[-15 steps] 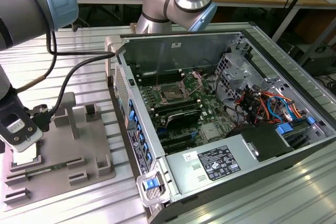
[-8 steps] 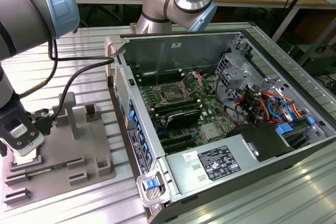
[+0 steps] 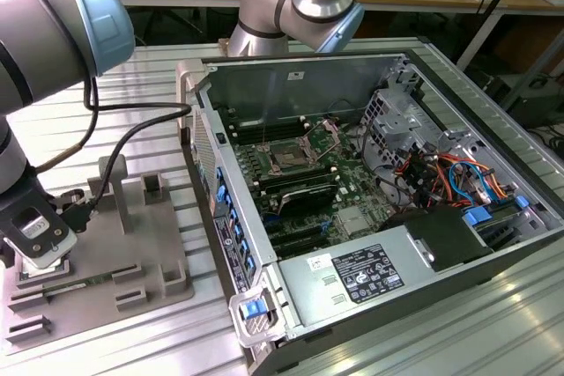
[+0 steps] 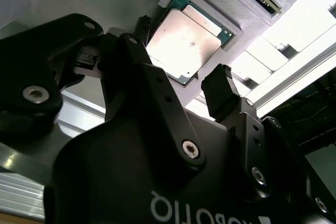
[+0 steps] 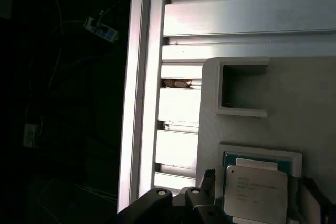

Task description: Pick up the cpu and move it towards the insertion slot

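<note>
**A:** Starting with the exterior view: we see the gripper [image 3: 41, 248] at the exterior view's left, low over the grey plate [image 3: 141, 253] with the raised blocks. The socket [image 3: 288, 158] sits inside the open computer case [image 3: 397, 217], further toward the exterior view's right and well apart from the gripper. The arm's cable runs across the ribbed metal table [image 3: 132, 85] between the two.

**B:** Yep. In the second wrist view we get the chip [image 4: 184, 43] lying flat in a square recess of the plate [image 4: 247, 11], shiny metal face toward us. The two black fingers [image 4: 219, 90] stand wide, one on either side of it, with nothing clamped between them.

**A:** The first wrist view agrees. The chip [image 5: 255, 190] sits in its recess with a green edge showing around the metal lid. We can see a strip of pale plate between a finger [image 5: 208, 182] and the chip's edge. So it's not gripped and not lifted off the plate.

**B:** Near that recess the plate carries a square raised pocket [image 5: 244, 90]. Past the plate's edge we see the table's slats [image 5: 178, 103].
</note>
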{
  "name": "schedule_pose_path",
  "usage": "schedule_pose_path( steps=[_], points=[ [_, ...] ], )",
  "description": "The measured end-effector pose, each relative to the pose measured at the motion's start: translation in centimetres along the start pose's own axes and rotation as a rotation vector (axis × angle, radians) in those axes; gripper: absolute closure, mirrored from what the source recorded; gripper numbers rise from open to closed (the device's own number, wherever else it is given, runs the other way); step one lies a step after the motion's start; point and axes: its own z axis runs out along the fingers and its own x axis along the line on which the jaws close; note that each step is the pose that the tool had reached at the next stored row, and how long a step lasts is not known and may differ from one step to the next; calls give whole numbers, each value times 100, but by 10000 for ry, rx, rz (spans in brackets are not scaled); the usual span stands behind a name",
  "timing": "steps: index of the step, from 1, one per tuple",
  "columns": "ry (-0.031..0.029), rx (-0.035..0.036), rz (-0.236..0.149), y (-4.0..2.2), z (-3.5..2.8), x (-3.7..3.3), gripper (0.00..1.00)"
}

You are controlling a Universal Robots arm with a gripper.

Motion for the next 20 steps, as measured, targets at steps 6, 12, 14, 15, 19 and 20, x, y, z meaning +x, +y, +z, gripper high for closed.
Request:
schedule_pose_path(
  steps=[6,12,14,15,19,20],
  points=[
    [-2,0,157,-13,44,1,32],
    [70,-5,277,-19,78,0,32],
    [82,-4,291,-19,82,0,32],
    [81,-6,296,-19,87,0,32],
    [80,-1,328,-20,101,-2,32],
    [80,0,343,-20,101,-3,32]
  ],
)
